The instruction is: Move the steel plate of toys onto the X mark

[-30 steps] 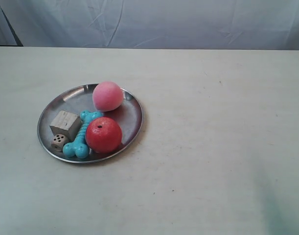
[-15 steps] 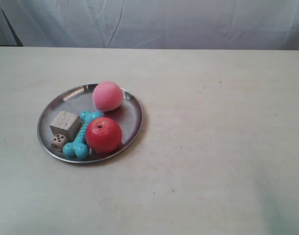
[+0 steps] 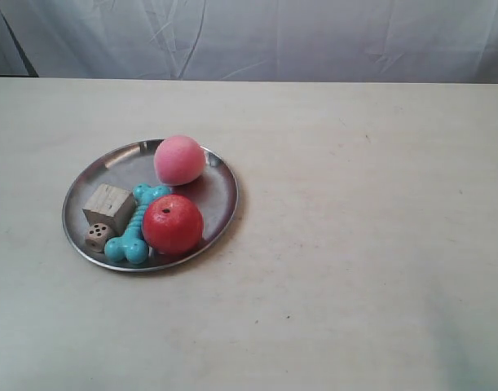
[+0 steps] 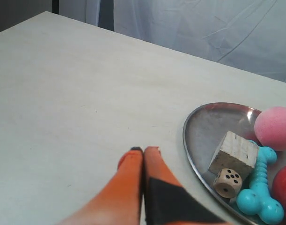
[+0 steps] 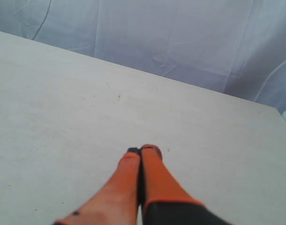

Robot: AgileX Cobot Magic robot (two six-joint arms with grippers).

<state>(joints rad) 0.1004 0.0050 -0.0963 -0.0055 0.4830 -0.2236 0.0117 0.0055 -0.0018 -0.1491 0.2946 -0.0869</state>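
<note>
The steel plate [image 3: 118, 163] lies on the table in the left half of the exterior view. It holds a pink ball [image 3: 179, 160], a red apple-like ball [image 3: 173, 224], a turquoise bone [image 3: 134, 232], a wooden cube [image 3: 108, 208] and a small die [image 3: 96, 237]. My left gripper [image 4: 143, 150] is shut and empty, well above the table just beside the plate's rim [image 4: 187, 145], with the cube [image 4: 234, 151] and die [image 4: 227, 182] close by. My right gripper [image 5: 143, 150] is shut and empty over bare table. A tiny dark mark [image 3: 367, 138] lies right of the plate; whether it is the X mark I cannot tell.
The pale table [image 3: 354, 244] stretches wide to the right of the plate. A wrinkled grey-blue cloth backdrop [image 3: 273, 37] hangs behind its far edge. Neither arm shows in the exterior view.
</note>
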